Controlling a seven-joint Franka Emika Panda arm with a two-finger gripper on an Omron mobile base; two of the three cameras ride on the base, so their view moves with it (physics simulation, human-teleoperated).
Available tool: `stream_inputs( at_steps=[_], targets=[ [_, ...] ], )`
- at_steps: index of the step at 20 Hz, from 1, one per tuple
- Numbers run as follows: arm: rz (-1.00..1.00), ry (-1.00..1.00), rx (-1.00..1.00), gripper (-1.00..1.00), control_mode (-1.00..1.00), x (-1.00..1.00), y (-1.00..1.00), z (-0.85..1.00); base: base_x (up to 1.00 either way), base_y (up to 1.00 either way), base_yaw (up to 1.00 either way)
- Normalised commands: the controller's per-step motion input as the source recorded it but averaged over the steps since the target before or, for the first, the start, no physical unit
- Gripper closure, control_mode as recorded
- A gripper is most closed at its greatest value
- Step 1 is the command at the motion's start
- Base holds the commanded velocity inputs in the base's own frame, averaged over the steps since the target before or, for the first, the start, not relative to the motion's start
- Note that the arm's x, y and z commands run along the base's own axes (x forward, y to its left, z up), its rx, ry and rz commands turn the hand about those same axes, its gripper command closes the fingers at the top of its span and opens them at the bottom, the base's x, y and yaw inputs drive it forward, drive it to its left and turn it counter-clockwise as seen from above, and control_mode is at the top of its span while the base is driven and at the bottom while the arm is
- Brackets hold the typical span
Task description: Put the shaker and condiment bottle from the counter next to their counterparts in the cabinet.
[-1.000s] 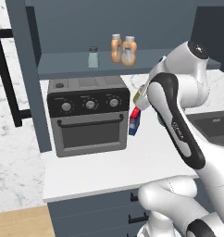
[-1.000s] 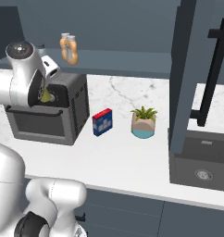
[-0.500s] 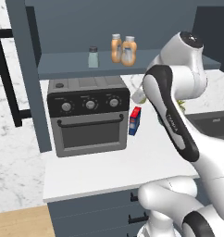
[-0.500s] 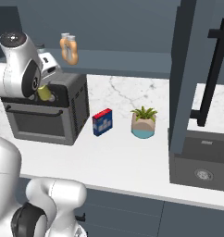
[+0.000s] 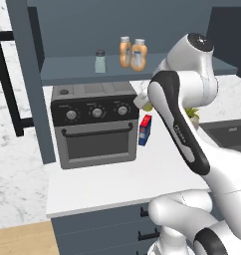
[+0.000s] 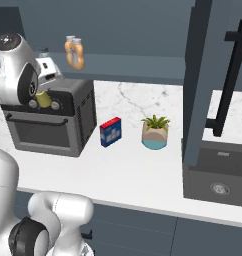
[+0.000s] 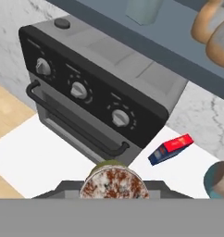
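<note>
Gripping the shaker (image 6: 43, 99), the jaws are clenched on it in the air, just in front of the oven's (image 5: 95, 123) upper right corner in the left base view and before its control panel in the right base view. In the hand view the shaker's speckled top (image 7: 114, 183) sits at the bottom, between the fingers, with the oven's three knobs and door handle beyond it.

The oven stands at the left end of the counter (image 5: 112, 182), toward the back. A small blue and red box (image 6: 110, 132) stands on the counter just off the oven's right side, and a potted plant (image 6: 155, 132) stands further right, apart from the box, near the back of the counter. A dark sink (image 6: 220, 172) is set in at the counter's right end.

Above the oven runs the cabinet's (image 5: 102, 25) one shelf. On it a pale grey-blue shaker (image 5: 100, 61) stands toward the left, well apart from two bottles further right. Those two stand side by side and seem to touch: two matching orange condiment bottles (image 5: 139, 55), turned differently. Both bottles stand upright near the shelf's front edge.
</note>
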Motion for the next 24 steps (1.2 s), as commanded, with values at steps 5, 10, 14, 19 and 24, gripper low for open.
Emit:
stream_inputs(
  at_steps=[5, 10, 14, 19, 24],
  targets=[
    [-0.02, 0.0, 0.11, 1.0, -1.0, 0.0, 0.1, 0.02, 0.0, 0.0, 0.0],
    [-0.01, 0.0, 0.07, 1.0, -1.0, 0.0, 0.0, 0.21, 0.0, 0.0, 0.0],
    [-0.02, -0.04, 0.0, 1.0, -1.0, 0.0, 0.0, 0.27, 0.0, 0.0, 0.0],
    [0.0, -0.02, 0.0, 1.0, -1.0, 0.01, 0.02, 0.22, 0.0, 0.0, 0.0],
    [0.0, -0.05, 0.01, 1.0, -1.0, 0.07, 0.04, 0.28, 0.0, 0.0, 0.0]
  ],
)
